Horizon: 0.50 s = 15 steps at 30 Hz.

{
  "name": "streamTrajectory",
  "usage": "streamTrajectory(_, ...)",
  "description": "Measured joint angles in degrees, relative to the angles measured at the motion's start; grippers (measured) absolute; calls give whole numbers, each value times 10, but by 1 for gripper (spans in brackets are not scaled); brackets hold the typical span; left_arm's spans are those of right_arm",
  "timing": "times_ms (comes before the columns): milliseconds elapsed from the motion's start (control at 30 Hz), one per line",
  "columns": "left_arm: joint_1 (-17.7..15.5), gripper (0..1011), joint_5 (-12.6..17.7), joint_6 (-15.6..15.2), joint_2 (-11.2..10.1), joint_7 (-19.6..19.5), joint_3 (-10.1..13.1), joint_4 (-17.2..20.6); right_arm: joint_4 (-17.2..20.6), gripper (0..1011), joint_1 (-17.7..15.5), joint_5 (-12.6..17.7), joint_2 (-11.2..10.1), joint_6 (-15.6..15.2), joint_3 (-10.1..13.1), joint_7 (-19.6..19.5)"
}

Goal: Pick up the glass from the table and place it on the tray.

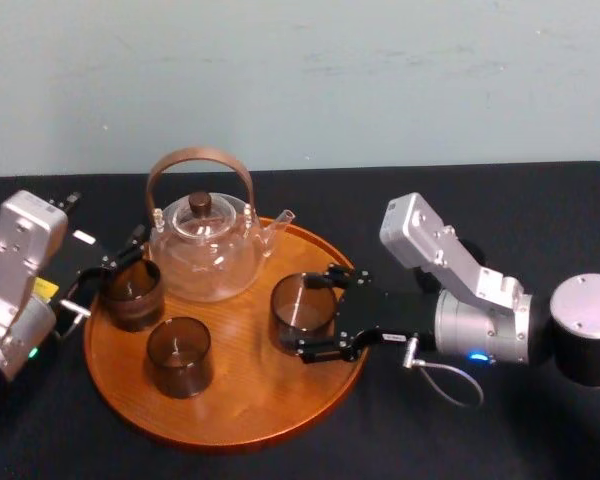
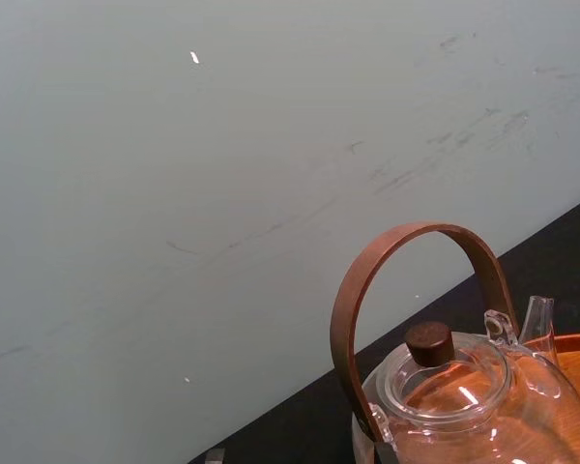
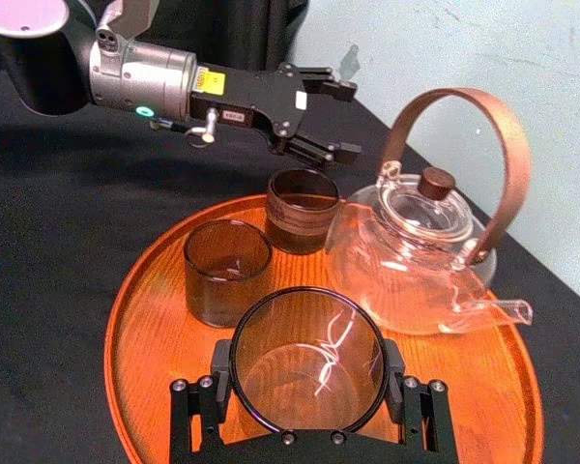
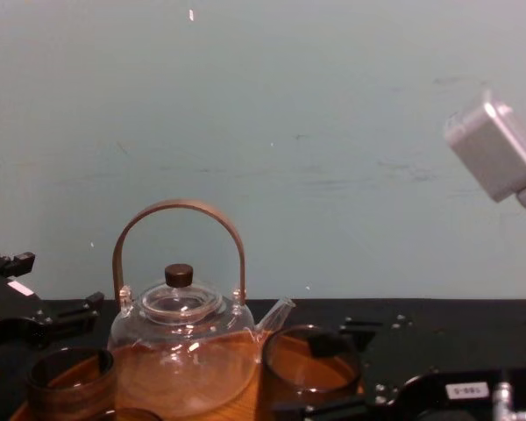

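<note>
At the far left, the left gripper (image 1: 110,272) hangs over the left edge of the tray (image 1: 240,400) with its fingers spread apart and nothing between them. Its tips are just beside the back glass (image 1: 132,293), and I cannot tell whether they touch it. This brown-tinted tumbler stands upright on the wood near the left rim. A little to the right and closer to the robot is the front glass (image 1: 178,355), also upright on the tray and apart from the first. Behind these two, toward the far rim, sits the clear teapot (image 1: 202,250). It has a dark knob on its lid, a tall brown hoop handle, and a spout pointing right. To the right of the teapot is the glass (image 1: 300,310), upright over the right part of the tray and near the spout. It cannot be seen whether its base rests on the wood or sits just above it. The right gripper (image 1: 318,313) reaches in from the right, across the tray's rim, and grips this glass, with its fingers (image 3: 398,377) pressed against opposite sides of the wall. The tray lies on the table (image 1: 480,200), whose black cloth runs out to the right beneath the right arm.
</note>
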<state>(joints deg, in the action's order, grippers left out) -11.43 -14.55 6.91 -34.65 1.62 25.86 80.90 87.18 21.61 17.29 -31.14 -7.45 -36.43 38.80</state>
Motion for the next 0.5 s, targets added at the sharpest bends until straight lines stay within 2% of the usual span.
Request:
streamTrajectory(233,0,1002,0,0,0,0,0,0,-25,908,8,2,18,10,-15,7)
streamTrajectory(500,0,1001,0,0,0,0,0,0,-55,908,9,10,32,31,-21,12)
